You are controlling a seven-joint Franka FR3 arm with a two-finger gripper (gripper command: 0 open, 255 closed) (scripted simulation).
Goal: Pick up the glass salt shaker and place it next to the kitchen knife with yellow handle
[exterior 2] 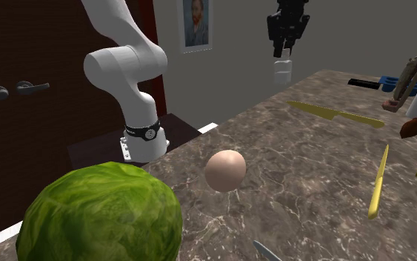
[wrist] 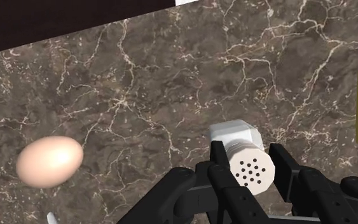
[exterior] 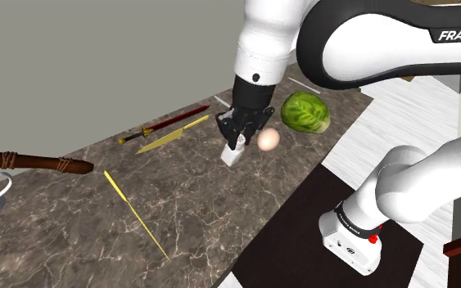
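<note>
Salt shaker (wrist: 234, 135) looks like a pale grey little jar with a white cap dotted with dark holes. It's pinched in the gripper (exterior 2: 282, 53), hanging clear above the bench (exterior: 220, 213) near the egg (exterior: 268, 140) - long axis upright, cap pointing up.

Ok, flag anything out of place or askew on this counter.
Nothing spilled or broken. The egg lies loose on the bare counter near the cabbage, free to roll; the gripper holds the salt shaker in the air.
</note>
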